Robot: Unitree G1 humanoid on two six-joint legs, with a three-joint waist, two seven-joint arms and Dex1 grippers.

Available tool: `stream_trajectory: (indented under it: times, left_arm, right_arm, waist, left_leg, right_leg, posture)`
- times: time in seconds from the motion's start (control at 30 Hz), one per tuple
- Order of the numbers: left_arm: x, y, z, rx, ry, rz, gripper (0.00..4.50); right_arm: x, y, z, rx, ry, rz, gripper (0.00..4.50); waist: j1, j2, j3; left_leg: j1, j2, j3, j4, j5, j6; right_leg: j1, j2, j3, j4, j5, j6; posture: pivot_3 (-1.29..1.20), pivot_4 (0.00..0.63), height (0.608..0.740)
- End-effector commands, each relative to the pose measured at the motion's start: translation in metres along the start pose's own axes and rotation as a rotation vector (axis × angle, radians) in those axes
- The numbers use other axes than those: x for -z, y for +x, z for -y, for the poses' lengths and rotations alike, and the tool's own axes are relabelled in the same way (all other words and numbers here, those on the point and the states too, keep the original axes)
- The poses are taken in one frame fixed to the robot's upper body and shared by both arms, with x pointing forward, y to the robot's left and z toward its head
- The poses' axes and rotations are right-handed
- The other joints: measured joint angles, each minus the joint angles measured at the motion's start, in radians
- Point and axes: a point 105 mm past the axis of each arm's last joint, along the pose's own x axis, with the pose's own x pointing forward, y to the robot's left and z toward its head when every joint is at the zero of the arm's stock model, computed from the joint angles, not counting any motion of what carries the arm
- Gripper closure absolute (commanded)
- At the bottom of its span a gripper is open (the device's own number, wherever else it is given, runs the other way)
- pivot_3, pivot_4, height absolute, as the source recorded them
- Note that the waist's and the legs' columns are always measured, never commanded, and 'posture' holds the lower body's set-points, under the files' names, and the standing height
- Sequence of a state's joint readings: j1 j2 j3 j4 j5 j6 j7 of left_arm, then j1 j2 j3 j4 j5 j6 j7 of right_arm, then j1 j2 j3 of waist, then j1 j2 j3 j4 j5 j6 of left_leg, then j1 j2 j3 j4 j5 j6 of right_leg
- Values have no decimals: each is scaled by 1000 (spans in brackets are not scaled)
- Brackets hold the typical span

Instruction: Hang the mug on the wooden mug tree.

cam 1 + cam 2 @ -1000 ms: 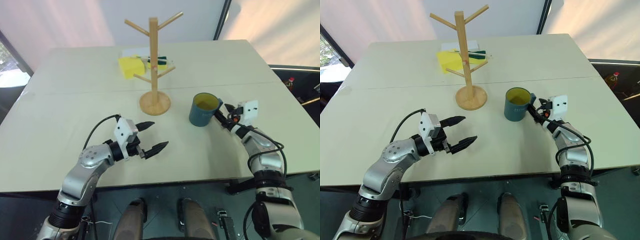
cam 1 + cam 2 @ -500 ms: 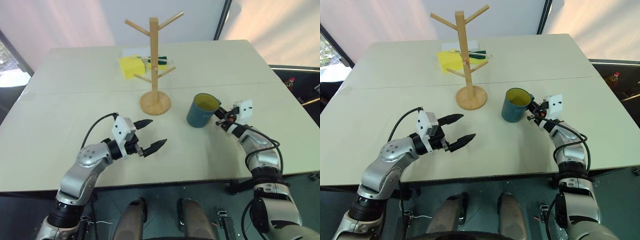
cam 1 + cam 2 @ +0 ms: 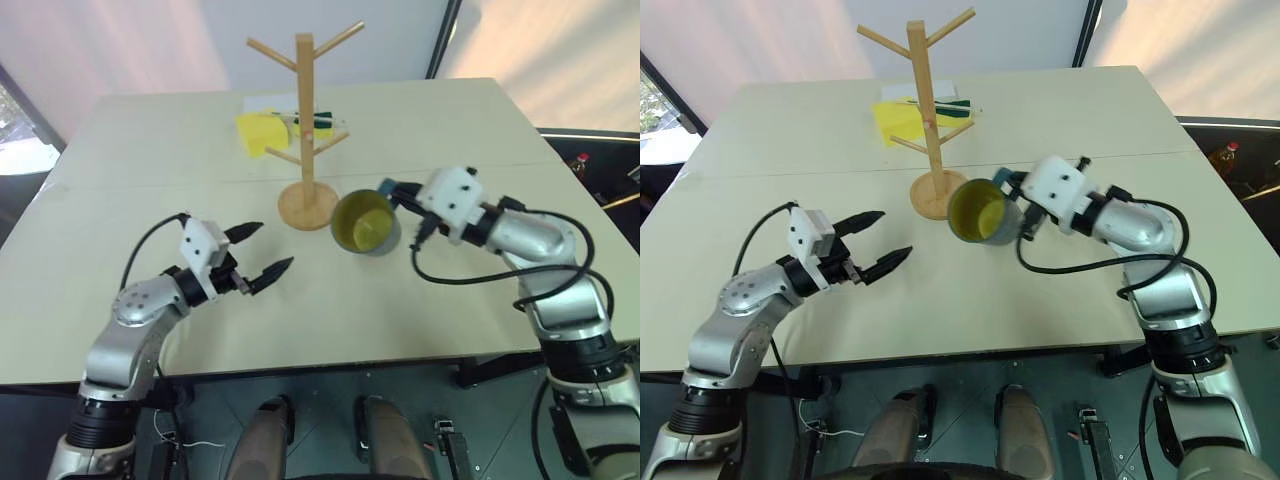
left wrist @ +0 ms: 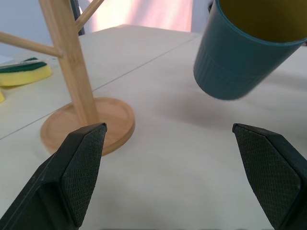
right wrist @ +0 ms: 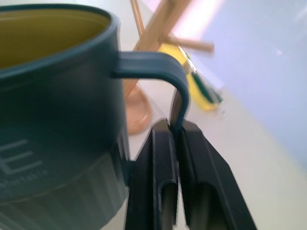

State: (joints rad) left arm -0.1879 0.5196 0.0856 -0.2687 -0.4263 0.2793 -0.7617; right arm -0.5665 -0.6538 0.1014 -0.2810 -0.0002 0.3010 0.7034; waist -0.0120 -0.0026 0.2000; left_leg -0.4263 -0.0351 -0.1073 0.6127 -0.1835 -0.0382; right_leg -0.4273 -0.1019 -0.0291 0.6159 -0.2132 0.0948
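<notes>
Head view: right gripper (image 5: 173, 139) lifted mug (image 3: 365, 222) off table (image 3: 480, 130), tipped.

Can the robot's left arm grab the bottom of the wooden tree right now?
Probably yes. The left end effector is open and empty, and only bare table lies between it and the wooden mug tree. The mug, held off the table by the right end effector, hangs beside the base, not in the path.
</notes>
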Motion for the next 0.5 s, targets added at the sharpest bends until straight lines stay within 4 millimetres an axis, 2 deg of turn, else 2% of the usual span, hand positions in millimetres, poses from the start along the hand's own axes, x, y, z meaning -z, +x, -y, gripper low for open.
stream_trajectory:
  times: [0.03, 0.23, 0.5]
  left_arm:
    - [-21, -8, -14, -32, 60, 71, 0]
    - [-29, -22, -23, -76, 80, 86, 0]
    - [-34, -26, -26, -95, 80, 106, 0]
  right_arm:
    - [-25, 9, 4, -4, -67, -6, 4404]
    - [-48, 37, 15, 43, 4, -44, 4404]
    - [-64, 64, 26, 76, 71, -91, 4404]
  waist:
    - [2, 0, 0]
    - [-1, -1, 0]
    - [-2, -1, 0]
  left_leg:
    - [0, 0, 0, 0, 0, 0]
    - [-3, -2, 1, -1, 0, 0]
    - [-2, -1, -1, -2, 0, 0]
  right_leg:
    - [0, 0, 0, -1, 0, 0]
    - [0, -2, 0, -3, 2, -3]
    - [-1, 0, -1, -1, 2, -3]
  posture:
    - [0, 150, 740]
    - [0, 150, 740]
    - [0, 150, 740]
